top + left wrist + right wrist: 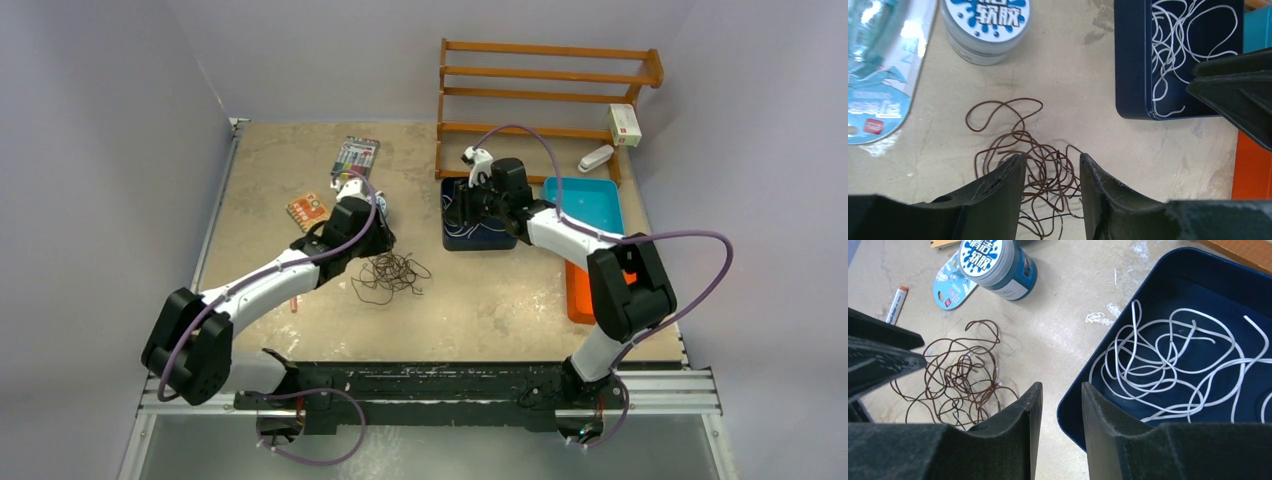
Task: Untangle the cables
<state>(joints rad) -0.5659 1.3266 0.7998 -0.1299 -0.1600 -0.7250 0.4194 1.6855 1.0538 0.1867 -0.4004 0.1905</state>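
Hovering low over the table, the left gripper [1053, 192] has its two dark fingers parted by a moderate gap, with nothing clamped between them. Loops of the brown cable [1034, 165] show through that gap and spread out ahead of the fingertips. Whether the tips touch the strands cannot be told. The brown cable lies as one loose curly tangle on the bare table [480, 310]. A single larger loop reaches away from the fingers toward a round tub [985, 27] with a blue-and-white lid. Beside the tub, at the left edge of the left wrist view, lies a blue blister pack [875, 75].

The right gripper [1060, 435] is likewise parted, by a narrow gap, and is empty. It hangs over the near corner of the navy tray [1073, 405], one finger above the table and the other above the tray's rim. The white cable [1168, 365] rests inside this tray in loose overlapping curls. It is apart from the brown one, which lies on the table to the tray's left. A marker pen [896, 302] lies beyond the brown tangle.

From above, a teal tray [590, 200] sits just right of the navy one. An orange tray [578, 295] lies nearer the arms, partly hidden by the right arm. A wooden rack [545, 75] stands at the far edge with a small box [624, 125] on it.
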